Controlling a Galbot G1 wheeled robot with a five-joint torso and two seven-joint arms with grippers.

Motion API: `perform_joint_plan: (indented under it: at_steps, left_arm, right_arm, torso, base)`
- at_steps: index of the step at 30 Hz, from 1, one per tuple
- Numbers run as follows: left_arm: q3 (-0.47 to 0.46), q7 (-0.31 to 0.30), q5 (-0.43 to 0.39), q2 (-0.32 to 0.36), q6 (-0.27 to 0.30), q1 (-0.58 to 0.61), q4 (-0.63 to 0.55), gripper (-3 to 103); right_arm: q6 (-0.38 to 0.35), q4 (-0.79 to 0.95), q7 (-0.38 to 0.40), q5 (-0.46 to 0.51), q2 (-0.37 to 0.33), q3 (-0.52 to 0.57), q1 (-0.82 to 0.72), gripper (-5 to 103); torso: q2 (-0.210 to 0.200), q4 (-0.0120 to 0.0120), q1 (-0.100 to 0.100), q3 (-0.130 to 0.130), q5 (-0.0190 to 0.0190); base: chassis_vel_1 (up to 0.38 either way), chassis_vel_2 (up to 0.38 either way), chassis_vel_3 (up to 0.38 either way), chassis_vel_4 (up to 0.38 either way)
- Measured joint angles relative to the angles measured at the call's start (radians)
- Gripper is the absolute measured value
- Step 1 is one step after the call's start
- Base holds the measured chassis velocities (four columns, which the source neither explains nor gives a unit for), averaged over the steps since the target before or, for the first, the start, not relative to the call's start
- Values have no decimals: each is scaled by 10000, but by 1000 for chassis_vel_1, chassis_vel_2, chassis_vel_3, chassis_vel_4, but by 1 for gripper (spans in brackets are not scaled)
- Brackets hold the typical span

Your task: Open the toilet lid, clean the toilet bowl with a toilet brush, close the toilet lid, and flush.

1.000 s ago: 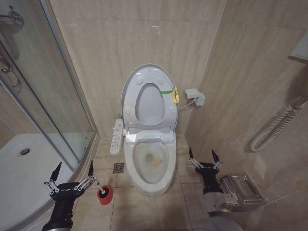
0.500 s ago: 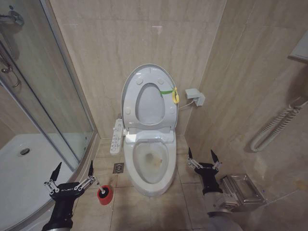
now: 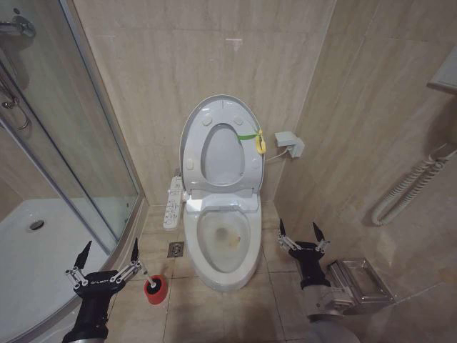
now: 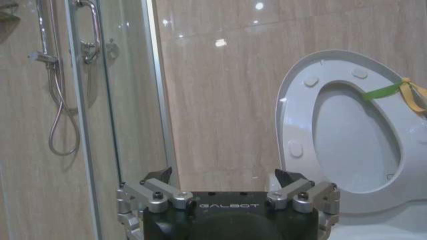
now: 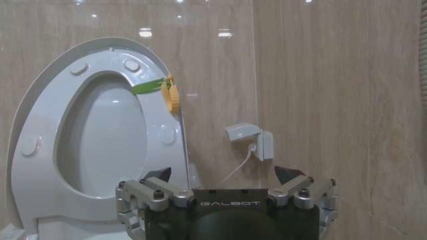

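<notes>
Tile floor [image 3: 214,307] beige; toilet lid [image 3: 214,114] upright against wall [image 3: 200,50].

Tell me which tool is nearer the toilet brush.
Left. The left tool hangs open just beside the toilet brush in its red holder; the right tool is across the toilet bowl.

One toilet lid [image 3: 219,146], two pincers

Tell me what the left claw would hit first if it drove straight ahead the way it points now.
Probably the tiled wall between the shower glass and the raised lid. The left claw, open, aims at that bare strip, though depth is hard to judge.
</notes>
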Motion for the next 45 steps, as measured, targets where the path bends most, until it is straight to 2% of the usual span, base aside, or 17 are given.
perform_joint_plan:
  at_steps: [45]
  left_arm:
    - [0,0,0,0,0,0,0,100]
  right_arm:
    - [4,-3,7,2,0,1,1,100]
  torso:
    - [0,0,0,0,0]
  base:
    - [0,0,0,0]
